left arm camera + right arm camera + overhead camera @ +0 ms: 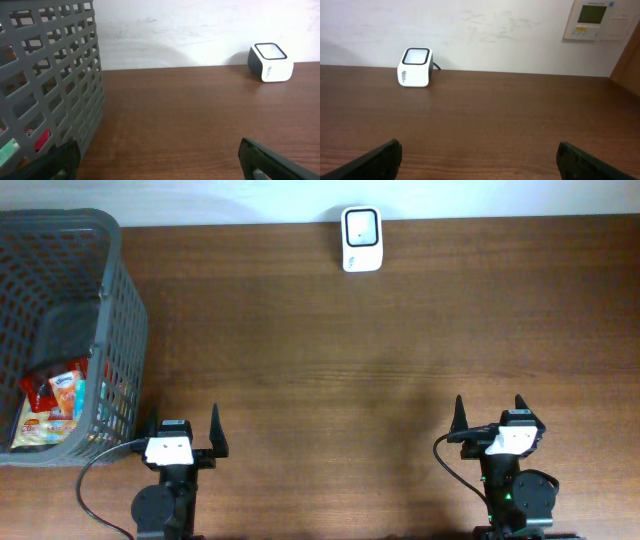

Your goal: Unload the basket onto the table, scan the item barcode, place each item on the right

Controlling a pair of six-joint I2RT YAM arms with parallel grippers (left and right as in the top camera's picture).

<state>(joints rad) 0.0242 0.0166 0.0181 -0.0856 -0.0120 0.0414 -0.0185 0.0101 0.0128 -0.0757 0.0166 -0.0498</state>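
seen from overhead, the brown wooden table (350, 350) carries a small white scanner (361, 238) at 12 o'clock, close to the far edge and the pale wall (485, 30), its dark-framed window facing up. a grey mesh basket (110, 300) fills the corner from 9 to 10 o'clock. inside it, at its near end, lie several snack packets (55, 405) in red, orange and blue wrappers, piled together, with something dark above them that is hard to make out. no barcode can be read on any packet.

the left gripper (184, 425) sits at 7 o'clock, just beside the basket's near right corner but apart from it. its two fingers stand wide apart with nothing between them. in the left wrist view the basket wall rises at 9 o'clock with red and teal wrappers showing through the holes, and the scanner stands at 2 o'clock, well apart.

the right gripper (490, 405) sits at 5 o'clock, its fingers likewise spread wide and empty above bare wood. in the right wrist view the scanner is at 10 o'clock by the wall, a thin cable behind it, and a wall panel (597, 19) with a small screen hangs at 1 o'clock.

black cables (100, 480) trail from both arms at the near edge.
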